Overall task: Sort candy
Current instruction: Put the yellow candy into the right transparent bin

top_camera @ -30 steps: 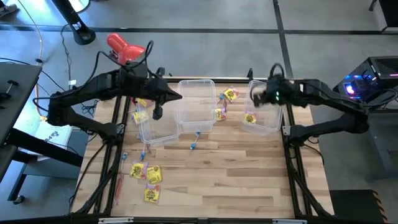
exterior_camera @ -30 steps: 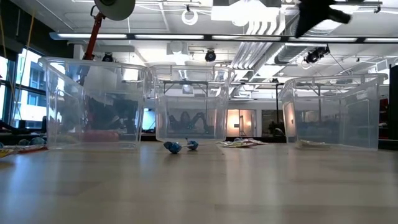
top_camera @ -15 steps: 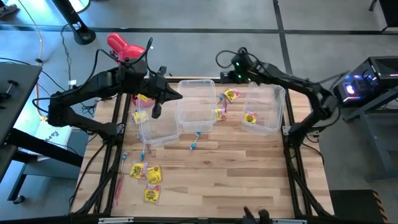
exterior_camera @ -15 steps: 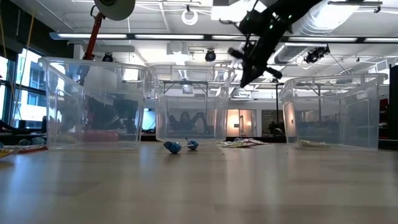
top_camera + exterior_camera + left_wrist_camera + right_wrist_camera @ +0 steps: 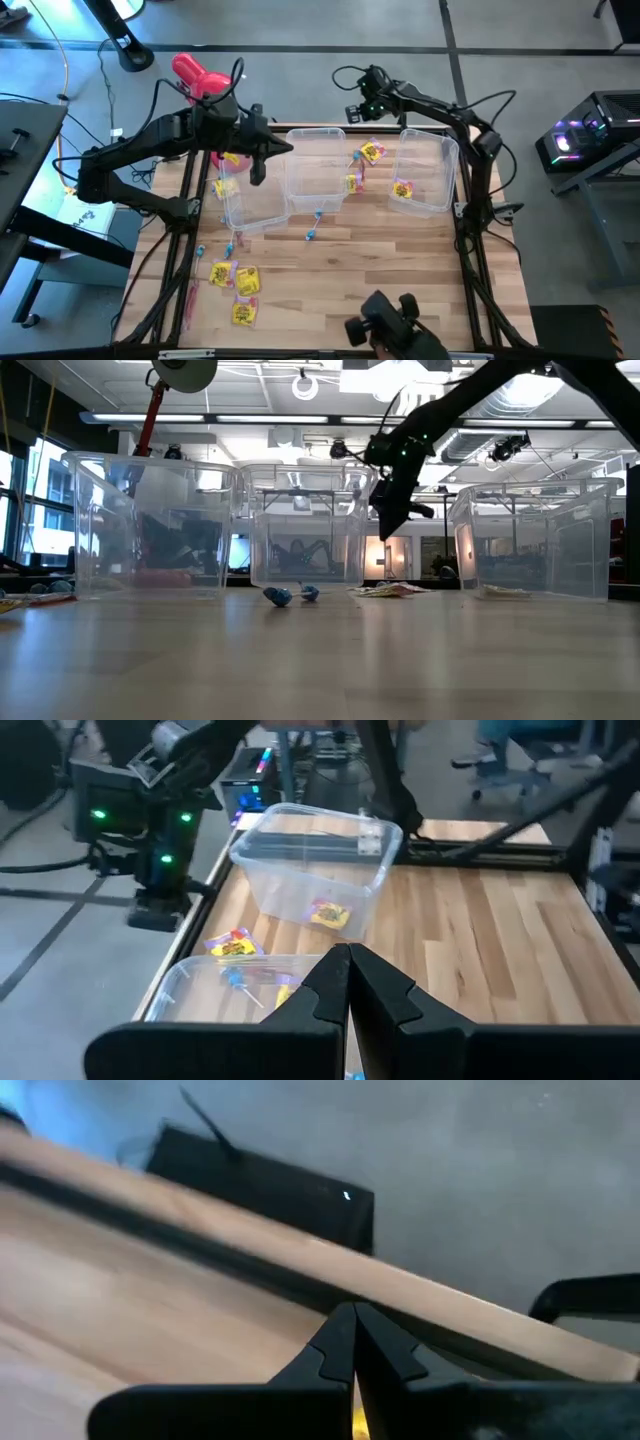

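High view: left gripper [image 5: 256, 170] above left bin [image 5: 252, 205]; right gripper [image 5: 366, 103] past table's far edge; candy [image 5: 235, 282] scattered front-left. Left wrist view: fingers [image 5: 385, 995] pressed together, empty. Right wrist view: fingers [image 5: 330, 1355] closed, empty.

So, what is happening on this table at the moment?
A two-armed robot is sorting candy into three clear bins. The left gripper hangs over the left bin, jaws shut. The right gripper is at the table's far edge, jaws shut, holding nothing visible. One yellow packet lies in the right bin. More yellow packets and blue pieces lie loose on the wood.
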{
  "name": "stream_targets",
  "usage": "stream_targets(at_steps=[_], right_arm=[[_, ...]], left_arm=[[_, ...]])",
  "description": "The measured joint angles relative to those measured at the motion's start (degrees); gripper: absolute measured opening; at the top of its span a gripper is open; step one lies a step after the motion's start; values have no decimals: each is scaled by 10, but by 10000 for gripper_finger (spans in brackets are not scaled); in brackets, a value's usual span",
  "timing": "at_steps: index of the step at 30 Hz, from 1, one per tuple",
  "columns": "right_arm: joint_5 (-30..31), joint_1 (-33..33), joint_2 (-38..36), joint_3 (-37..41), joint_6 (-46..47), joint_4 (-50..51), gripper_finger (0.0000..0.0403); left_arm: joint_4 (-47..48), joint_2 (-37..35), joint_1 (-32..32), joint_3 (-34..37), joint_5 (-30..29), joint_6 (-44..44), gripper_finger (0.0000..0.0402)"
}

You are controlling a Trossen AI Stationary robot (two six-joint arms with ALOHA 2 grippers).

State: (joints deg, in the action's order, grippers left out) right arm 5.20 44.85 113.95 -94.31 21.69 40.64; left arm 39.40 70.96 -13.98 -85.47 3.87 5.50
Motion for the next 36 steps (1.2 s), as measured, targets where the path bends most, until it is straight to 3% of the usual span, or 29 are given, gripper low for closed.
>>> stream_targets(at_steps=[5,10,19,24,36], right_arm=[[-60,9,32,-5,-61,49,0],[-59,10,60,-5,-104,82,11],[-20,-8,70,-5,-170,87,120],[-5,-9,80,-5,-126,135,168],[14,-18,132,-8,-115,144,170]], left_arm=[[-1,1,0,0,-3,-27,0],[-4,7,0,0,-23,-40,0],[-4,14,0,0,-31,-59,0],[-4,15,0,0,-31,-59,0],[-4,14,0,0,-33,-59,0]])
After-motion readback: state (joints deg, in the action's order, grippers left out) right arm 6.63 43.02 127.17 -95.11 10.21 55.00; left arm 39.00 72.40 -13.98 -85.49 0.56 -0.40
